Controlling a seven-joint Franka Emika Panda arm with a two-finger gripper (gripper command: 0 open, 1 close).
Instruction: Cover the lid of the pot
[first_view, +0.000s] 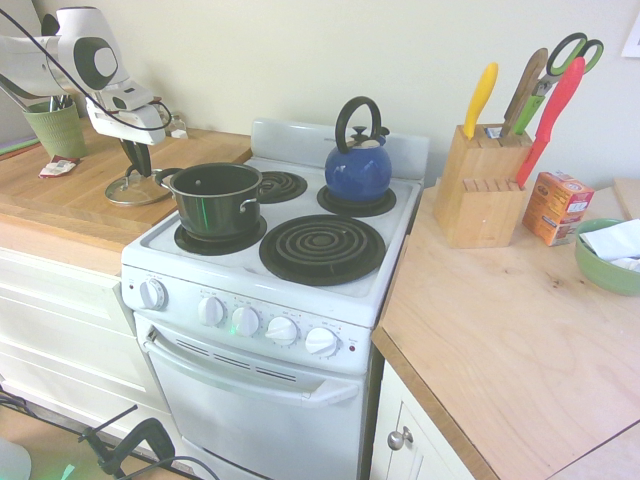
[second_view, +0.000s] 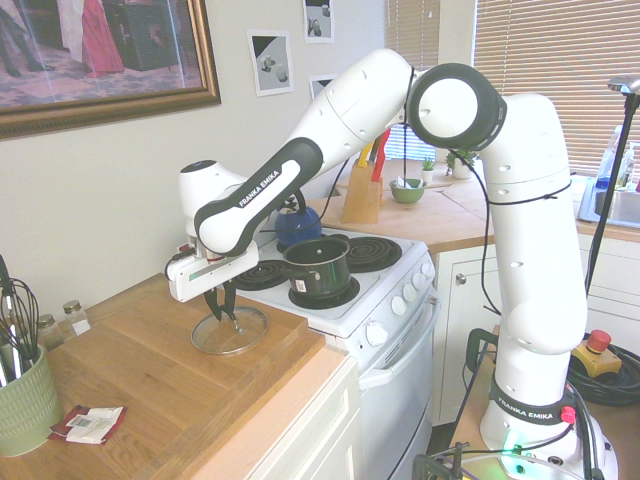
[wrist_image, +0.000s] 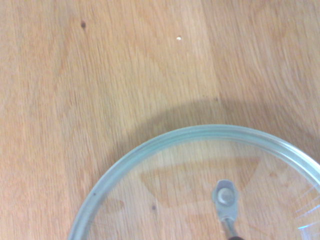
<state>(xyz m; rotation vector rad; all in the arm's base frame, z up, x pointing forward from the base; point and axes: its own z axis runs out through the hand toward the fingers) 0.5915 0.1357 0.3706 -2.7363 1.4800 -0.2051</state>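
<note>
Lid (second_view: 228, 331) lies flat on the wooden counter (second_view: 150, 390), just beside the stove (first_view: 290, 330), its clear glass showing the wood grain through it in the wrist view. The gripper (second_view: 225, 310) points straight down over the middle of the lid, its dark fingers drawn in around the knob (how firmly they pinch it I cannot tell, since the fingers hide it in both exterior views). The lid rests on the counter with its rim all the way down.

The pot (first_view: 216, 198) stands open on the stove's front burner nearest the counter, near the lid but apart from it. A blue kettle (first_view: 358, 165) sits on the back burner diagonally behind the pot. Two burners are bare coils.

On the counter beyond the lid stands a green cup (first_view: 57, 128) of utensils, with a small packet (first_view: 60, 166) lying near it. On the counter at the stove's other side are a knife block (first_view: 480, 185), an orange box (first_view: 556, 206) and a green bowl (first_view: 606, 258).
</note>
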